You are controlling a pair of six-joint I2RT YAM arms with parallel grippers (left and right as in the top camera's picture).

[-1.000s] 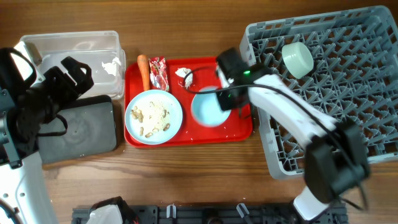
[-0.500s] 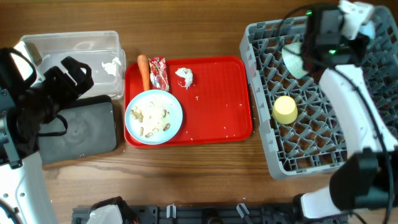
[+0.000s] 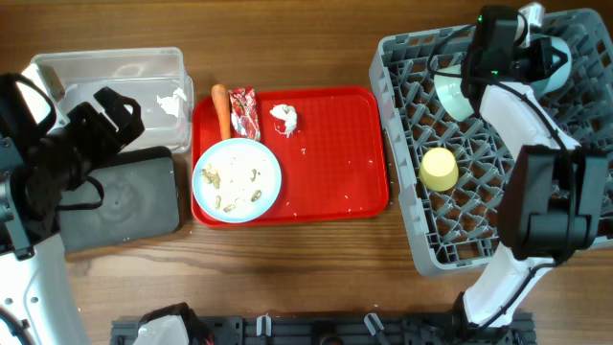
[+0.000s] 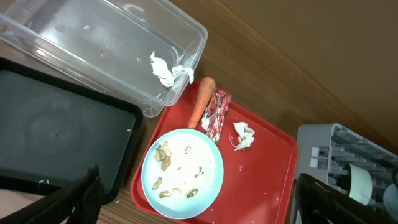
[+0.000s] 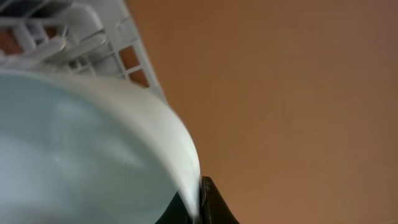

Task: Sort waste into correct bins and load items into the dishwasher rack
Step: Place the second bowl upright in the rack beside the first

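- The light-blue bowl [image 3: 556, 59] is seen tipped on its side at the far right corner of the grey dishwasher rack [image 3: 431, 230].
- Its surface is shown as smooth, glossy and pale blue, with a rim that looks whitish in the right wrist view.
- The rim is pinched by the right gripper [image 3: 534, 50]; one dark finger [image 5: 208, 205] is seen pressed against it.
- A mint-green bowl [image 3: 453, 93] and a yellow cup [image 3: 440, 170] are set among the pegs nearby.
- The left gripper [image 3: 103, 113] is held with fingers spread wide and empty, above the clear tub [image 3: 105, 67].
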